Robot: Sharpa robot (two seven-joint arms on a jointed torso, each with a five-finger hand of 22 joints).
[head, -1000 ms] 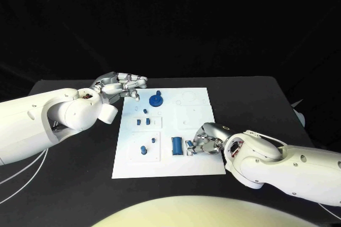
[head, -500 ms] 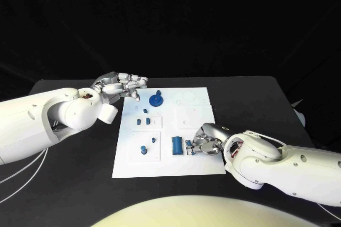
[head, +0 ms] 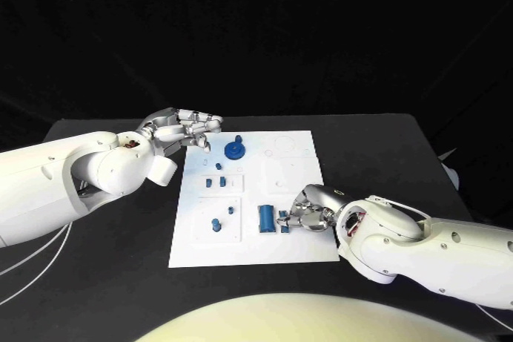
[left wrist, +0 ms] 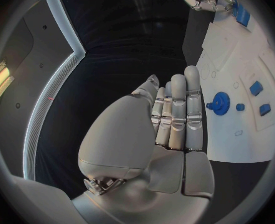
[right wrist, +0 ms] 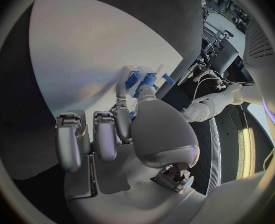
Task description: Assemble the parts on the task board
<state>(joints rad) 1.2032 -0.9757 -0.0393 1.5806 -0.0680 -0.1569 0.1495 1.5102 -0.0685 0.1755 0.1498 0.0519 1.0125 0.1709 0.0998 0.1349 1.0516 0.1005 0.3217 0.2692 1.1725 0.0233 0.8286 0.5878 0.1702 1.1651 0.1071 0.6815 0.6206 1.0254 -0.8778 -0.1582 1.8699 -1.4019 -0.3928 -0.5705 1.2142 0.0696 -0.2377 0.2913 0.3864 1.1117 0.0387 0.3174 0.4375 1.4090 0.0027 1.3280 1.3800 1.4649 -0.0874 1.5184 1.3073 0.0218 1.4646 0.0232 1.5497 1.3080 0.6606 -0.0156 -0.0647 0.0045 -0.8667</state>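
The white task board (head: 294,245) lies in the middle of the black table. A blue gear (head: 236,148) stands near its far edge, and several small blue parts (head: 216,182) sit in its left half. A blue block (head: 265,217) lies near the board's middle. Right beside that block, my right hand (head: 308,212) pinches a small blue part (head: 285,223) in its fingertips, low over the board. My left hand (head: 181,127) hovers at the board's far left corner with straight fingers (left wrist: 178,109) and holds nothing. The gear (left wrist: 221,103) lies just beyond those fingers.
The black table (head: 107,245) extends on both sides of the board. A small blue peg (head: 216,225) stands in the near-left panel of the board, left of the block. My right forearm (head: 428,245) lies over the table's near right.
My right hand has crept a little to the left, closer to the blue block, with the small blue part at its fingertips. The left hand has stayed still.
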